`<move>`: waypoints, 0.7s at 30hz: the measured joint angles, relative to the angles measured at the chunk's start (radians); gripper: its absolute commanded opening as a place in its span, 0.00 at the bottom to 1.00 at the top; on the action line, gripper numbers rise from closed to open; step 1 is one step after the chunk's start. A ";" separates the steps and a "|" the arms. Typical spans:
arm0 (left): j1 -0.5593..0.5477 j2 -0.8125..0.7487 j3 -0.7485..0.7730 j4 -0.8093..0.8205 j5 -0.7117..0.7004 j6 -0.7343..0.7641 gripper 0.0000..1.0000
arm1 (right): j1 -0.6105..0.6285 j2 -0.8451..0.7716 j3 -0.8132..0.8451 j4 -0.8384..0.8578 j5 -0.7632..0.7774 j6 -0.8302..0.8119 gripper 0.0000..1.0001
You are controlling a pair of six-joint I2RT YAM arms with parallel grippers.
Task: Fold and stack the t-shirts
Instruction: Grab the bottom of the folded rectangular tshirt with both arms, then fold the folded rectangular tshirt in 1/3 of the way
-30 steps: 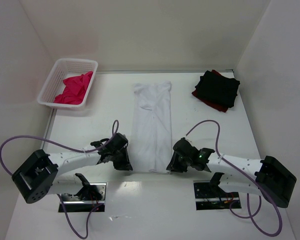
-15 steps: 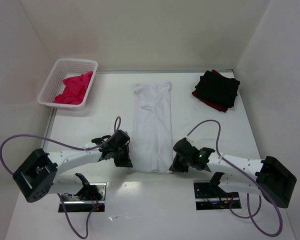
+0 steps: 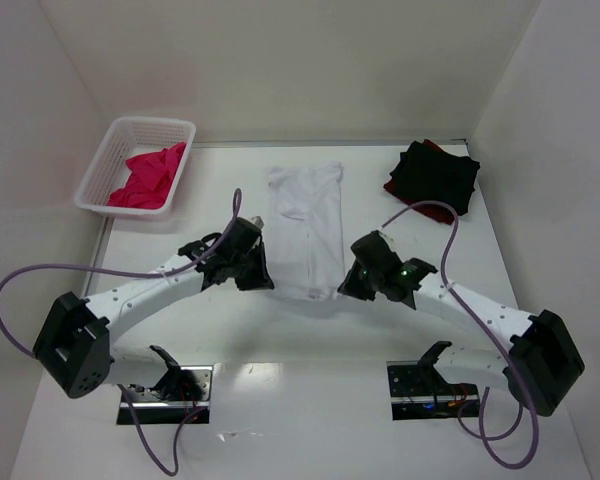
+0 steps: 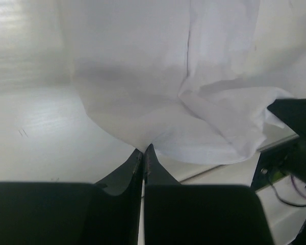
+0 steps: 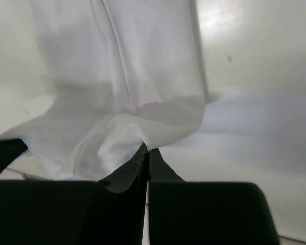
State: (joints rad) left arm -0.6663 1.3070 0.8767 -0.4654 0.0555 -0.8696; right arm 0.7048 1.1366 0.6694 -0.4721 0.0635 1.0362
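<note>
The white t-shirt lies as a long folded strip in the middle of the table. Its near end is lifted and carried toward the far end. My left gripper is shut on the near left corner of the white t-shirt. My right gripper is shut on the near right corner of it. A black t-shirt lies folded on a dark red one at the far right. Pink-magenta t-shirts lie bunched in the basket.
A white plastic mesh basket stands at the far left. White walls close the table on the left, back and right. Purple cables loop from both arms over the near part of the table.
Both grippers have moved away from the near edge toward the back, each holding a corner. The near end of the white t-shirt has risen and come up over the rest of the strip.
</note>
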 measured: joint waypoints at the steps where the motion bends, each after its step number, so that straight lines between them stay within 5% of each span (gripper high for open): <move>1: 0.019 0.024 0.021 0.003 0.000 0.016 0.00 | -0.025 0.026 0.031 0.002 0.002 -0.021 0.03; 21: 0.306 0.500 0.427 0.062 0.136 0.240 0.00 | -0.268 0.552 0.470 0.102 -0.063 -0.224 0.07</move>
State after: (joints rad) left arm -0.3605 1.8069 1.3040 -0.4033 0.1911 -0.6294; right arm 0.4364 1.6890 1.1397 -0.3703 0.0005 0.8123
